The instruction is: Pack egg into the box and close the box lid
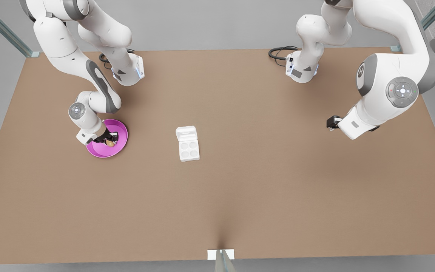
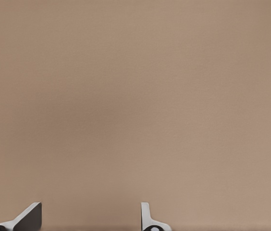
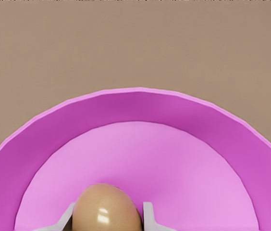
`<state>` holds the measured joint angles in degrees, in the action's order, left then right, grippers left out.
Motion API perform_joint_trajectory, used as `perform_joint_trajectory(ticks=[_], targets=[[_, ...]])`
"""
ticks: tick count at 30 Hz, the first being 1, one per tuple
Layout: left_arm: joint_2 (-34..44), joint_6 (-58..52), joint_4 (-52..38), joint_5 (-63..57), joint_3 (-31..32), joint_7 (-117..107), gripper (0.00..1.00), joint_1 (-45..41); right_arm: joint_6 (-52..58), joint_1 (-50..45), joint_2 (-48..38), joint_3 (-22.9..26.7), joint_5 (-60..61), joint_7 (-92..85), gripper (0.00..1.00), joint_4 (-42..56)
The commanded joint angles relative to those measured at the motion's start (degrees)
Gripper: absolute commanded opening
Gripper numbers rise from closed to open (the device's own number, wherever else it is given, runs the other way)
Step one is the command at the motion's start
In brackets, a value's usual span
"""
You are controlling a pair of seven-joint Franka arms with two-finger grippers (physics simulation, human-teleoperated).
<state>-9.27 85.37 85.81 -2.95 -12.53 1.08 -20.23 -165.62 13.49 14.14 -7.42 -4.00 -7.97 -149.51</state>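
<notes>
The tan egg [image 1: 110,143] [image 3: 107,208] lies in the pink plate [image 1: 106,153] [image 3: 140,103] at the front view's left. My right gripper [image 1: 108,140] [image 3: 108,214] is down in the plate, and its fingers [image 3: 148,212] press against both sides of the egg, shut on it. The white box [image 1: 189,150] sits mid-table with four empty cups. Its lid [image 1: 186,133] lies folded open flat behind the cups. My left gripper [image 1: 331,122] [image 2: 90,216] hangs open above bare table at the front view's right, far from the box.
The brown table [image 1: 263,181] spreads wide around the box. Black cables [image 1: 279,53] lie by the arm base at the back. Metal frame posts [image 1: 221,260] stand at the table's edges.
</notes>
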Motion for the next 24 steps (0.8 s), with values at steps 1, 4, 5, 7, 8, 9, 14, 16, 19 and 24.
perform_joint_trajectory(ticks=[1, 4, 5, 7, 8, 9, 14, 16, 19, 24], targets=[[0.04, -0.12, -0.03, -0.03, -0.03, -0.29, 1.00, 0.01, 1.09, -0.04, -0.16, 0.04, -0.13, -0.20, 0.40, 0.27], [0.04, -0.20, -0.03, -0.03, 0.14, -0.29, 1.00, 0.01, 17.33, -0.22, -3.94, -0.75, -0.13, -0.56, 0.39, 5.89], [0.04, -0.20, -0.03, -0.03, 0.14, -0.29, 1.00, 0.01, 26.83, -0.31, -4.74, -2.15, 0.31, -0.21, 0.39, 12.04], [0.04, -0.20, -0.03, -0.03, 0.14, -0.29, 1.00, 0.01, 40.20, -1.01, -4.38, -4.44, 0.75, 1.73, 0.39, 24.87], [0.04, -0.20, -0.03, -0.03, 0.14, -0.29, 1.00, 0.01, 40.20, -1.18, -4.12, -4.97, 0.84, 2.25, 0.39, 26.11], [0.04, -0.20, -0.03, -0.03, 0.14, -0.29, 1.00, 0.01, 40.29, -1.54, -3.25, -6.46, 0.84, 3.92, 0.39, 27.95], [0.04, -0.38, -0.03, -0.03, 0.14, -0.29, 1.00, 0.01, 44.86, -9.17, 5.72, -7.52, 1.45, 14.90, 0.40, 42.19], [0.04, -0.56, -0.03, -0.12, 0.14, -0.29, 1.00, 0.01, 44.86, -13.48, 9.23, -7.52, 2.24, 20.62, 0.40, 46.06], [0.04, -0.47, -0.03, -0.12, 0.14, -0.29, 1.00, 0.01, 45.21, -20.43, 14.34, -7.52, 3.91, 30.46, 0.40, 52.74], [-0.13, -0.47, -0.03, -0.12, 0.14, -0.29, 1.00, 0.01, 45.65, -30.10, 14.95, -7.69, 8.22, 46.55, 0.40, 53.53]])
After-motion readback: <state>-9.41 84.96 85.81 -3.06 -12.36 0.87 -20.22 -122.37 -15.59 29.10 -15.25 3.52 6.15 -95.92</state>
